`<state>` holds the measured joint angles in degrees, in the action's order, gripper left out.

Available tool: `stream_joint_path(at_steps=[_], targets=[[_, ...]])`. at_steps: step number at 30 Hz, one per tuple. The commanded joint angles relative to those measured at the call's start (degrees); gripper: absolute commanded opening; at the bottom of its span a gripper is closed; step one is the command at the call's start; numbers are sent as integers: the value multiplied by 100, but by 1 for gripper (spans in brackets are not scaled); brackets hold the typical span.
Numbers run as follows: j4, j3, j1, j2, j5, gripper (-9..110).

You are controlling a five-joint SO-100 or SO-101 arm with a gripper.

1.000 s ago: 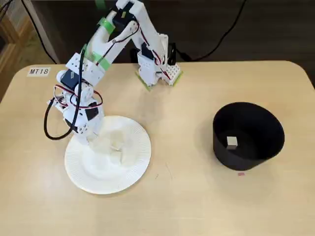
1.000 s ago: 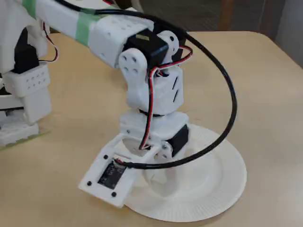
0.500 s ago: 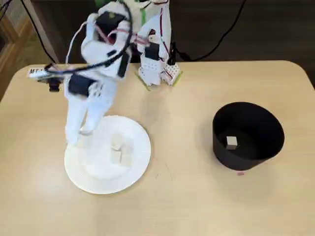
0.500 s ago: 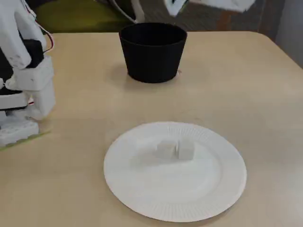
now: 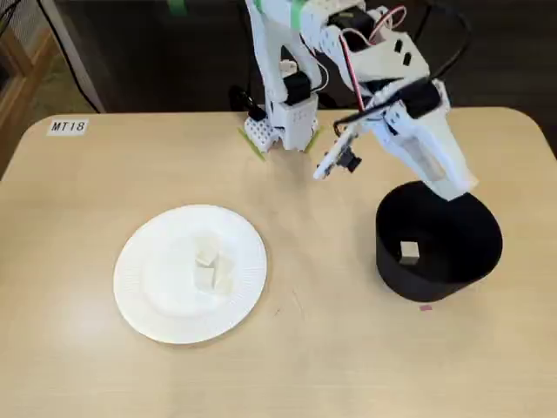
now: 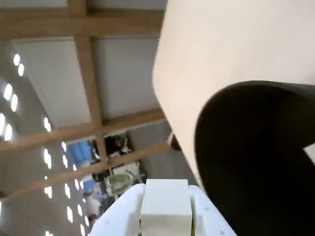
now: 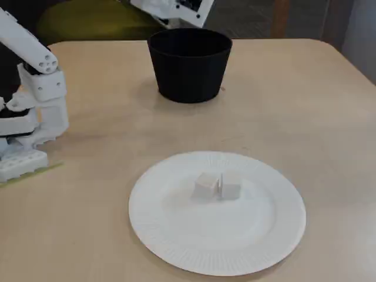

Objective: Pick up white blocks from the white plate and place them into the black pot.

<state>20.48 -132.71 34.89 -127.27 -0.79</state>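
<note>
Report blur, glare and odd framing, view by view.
Top-down fixed view: sharp, evenly lit, white plate slightly washed out. Wrist view: tilted, background ceiling lights blown out, held white block soft and close. Low fixed view: crisp, gripper cropped at the top edge above the black pot.

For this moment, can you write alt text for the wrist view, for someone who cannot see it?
A white block sits clamped between the gripper fingers at the bottom edge, with the dark opening of the black pot to the right. The tan table fills the upper right, and a room ceiling with lights shows on the left.
</note>
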Motion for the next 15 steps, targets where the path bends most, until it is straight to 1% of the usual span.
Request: stream_joint_path(at_steps=[1,6,9,11,13,15], targets=[[-492,-396,158,-97,-18,-2],[-773,-492,105,237,-114,-2],[-615,-448,70,211,-360,15],[-457,-378,53,202,-519,22],[-229,-237,44,229,-677,26],[-79,-132,18,264,-738,26]])
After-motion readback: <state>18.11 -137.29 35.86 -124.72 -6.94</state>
